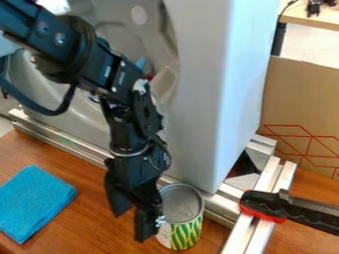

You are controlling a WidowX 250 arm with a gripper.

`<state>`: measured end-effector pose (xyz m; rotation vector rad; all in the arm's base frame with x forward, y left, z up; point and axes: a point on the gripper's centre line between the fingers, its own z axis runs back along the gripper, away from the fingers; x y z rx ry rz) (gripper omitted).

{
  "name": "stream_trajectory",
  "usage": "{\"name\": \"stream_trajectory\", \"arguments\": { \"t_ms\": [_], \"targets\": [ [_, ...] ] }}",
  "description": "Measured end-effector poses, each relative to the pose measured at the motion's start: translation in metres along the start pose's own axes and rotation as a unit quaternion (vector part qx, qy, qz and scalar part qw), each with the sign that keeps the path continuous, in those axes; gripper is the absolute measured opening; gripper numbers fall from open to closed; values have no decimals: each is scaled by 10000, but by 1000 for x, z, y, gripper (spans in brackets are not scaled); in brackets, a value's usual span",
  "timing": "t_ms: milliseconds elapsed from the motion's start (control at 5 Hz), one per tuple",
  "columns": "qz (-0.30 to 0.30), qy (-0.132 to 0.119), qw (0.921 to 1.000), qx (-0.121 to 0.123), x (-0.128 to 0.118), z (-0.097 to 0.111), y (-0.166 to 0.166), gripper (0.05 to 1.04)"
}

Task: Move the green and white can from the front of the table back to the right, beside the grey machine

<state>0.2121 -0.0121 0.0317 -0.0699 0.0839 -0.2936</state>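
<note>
The black gripper [131,212] hangs over the wooden table near the bottom centre, pointing down with its two fingers apart and nothing visible between them. Just to its right stands an upright can [187,231] with a grey metal lid and a green, yellow and white label. The gripper's right finger overlaps the can's left edge; whether they touch I cannot tell. A folded blue cloth [33,201] lies on the table to the left of the gripper.
Behind the gripper rises a large pale grey appliance-like body [212,89]. Metal rails [63,141] run along its base and toward the lower right. A black and red clamp handle [265,206] crosses the right rails. Cardboard [301,109] stands at the right.
</note>
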Motion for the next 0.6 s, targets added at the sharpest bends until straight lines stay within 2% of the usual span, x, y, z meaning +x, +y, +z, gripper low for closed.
{"name": "stream_trajectory", "arguments": {
  "t_ms": [400, 600],
  "targets": [
    [-81, 152, 9998, -48, -40, 22, -4, 1000],
    [-184, 53, 9998, 100, -55, 32, -6, 1000]
  ]
}}
